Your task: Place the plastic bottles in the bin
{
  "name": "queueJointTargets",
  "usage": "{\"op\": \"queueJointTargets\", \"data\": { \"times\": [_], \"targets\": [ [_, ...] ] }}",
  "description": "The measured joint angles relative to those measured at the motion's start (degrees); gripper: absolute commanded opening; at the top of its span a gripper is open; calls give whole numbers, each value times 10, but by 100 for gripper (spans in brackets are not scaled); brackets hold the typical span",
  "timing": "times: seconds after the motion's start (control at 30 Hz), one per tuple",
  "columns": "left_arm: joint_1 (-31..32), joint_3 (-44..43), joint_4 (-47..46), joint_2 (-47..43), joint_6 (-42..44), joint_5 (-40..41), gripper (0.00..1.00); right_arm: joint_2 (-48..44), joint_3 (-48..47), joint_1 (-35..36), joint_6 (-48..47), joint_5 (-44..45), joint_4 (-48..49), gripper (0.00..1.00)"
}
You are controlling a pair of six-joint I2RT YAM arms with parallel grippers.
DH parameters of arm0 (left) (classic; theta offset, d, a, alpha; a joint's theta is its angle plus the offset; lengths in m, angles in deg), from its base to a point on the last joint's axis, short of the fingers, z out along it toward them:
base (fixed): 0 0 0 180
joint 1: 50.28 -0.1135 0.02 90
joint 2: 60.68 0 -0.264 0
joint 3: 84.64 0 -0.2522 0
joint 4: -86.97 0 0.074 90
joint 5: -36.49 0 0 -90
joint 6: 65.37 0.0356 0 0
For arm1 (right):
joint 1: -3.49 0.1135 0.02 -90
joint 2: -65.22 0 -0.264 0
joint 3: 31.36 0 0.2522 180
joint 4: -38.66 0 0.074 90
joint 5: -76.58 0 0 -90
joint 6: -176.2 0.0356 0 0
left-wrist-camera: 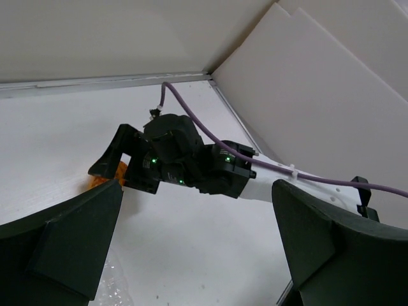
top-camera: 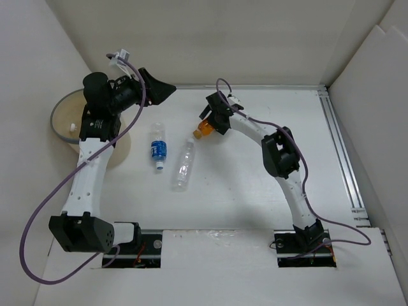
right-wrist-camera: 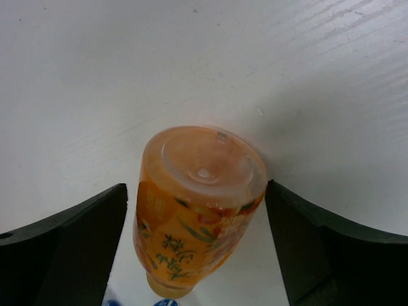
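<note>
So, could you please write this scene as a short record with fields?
bin: far left, partly hidden by the left arm
lying on table: blue bottle, clear bottle, orange bottle
left end effector: open, empty
right end effector: open, astride orange bottle
bottles in bin: cannot tell

Soft, even white light is pouring down from overhead on the pale table (top-camera: pixel 255 191), leaving only faint shadows and washing out a glossy strip near the front edge. In the left wrist view the left gripper's fingers (left-wrist-camera: pixel 64 248) are looming dark and soft-edged in the bottom corners, perhaps simply too near to focus. Up close in the right wrist view the orange bottle (right-wrist-camera: pixel 201 217) is glowing crisp at its base while its neck is blurring away.
</note>
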Motion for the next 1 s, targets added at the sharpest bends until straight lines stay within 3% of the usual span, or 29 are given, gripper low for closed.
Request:
{"op": "queueJointTargets", "data": {
  "times": [0.1, 0.13, 0.27, 0.37, 0.53, 0.7, 0.87, 1.0],
  "targets": [
    [0, 12, -8, 0, -3, -4, 100, 19, -22, -3, 1, 1, -4, 70],
    [0, 16, -8, 0, -4, -4, 100, 22, -26, -5, 0, 0, -5, 54],
    [0, 18, -3, 8, -2, 4, 100, 21, -16, -11, -2, -6, 12, 29],
    [6, 10, 18, 34, 5, 21, 100, 4, 23, -17, -8, -13, 46, 0],
    [55, -14, 58, 125, 17, 67, 100, -59, 99, -37, -72, -24, 59, 0],
    [168, -62, 87, 221, 26, 113, 100, -217, 240, -87, -181, -84, 129, 0],
    [256, -62, 56, 237, 29, 107, 100, -418, 365, -169, -260, -245, 261, 0],
    [293, -56, -51, 237, 22, 56, 100, -513, 436, -225, -251, -402, 387, 0]
  ]
}}
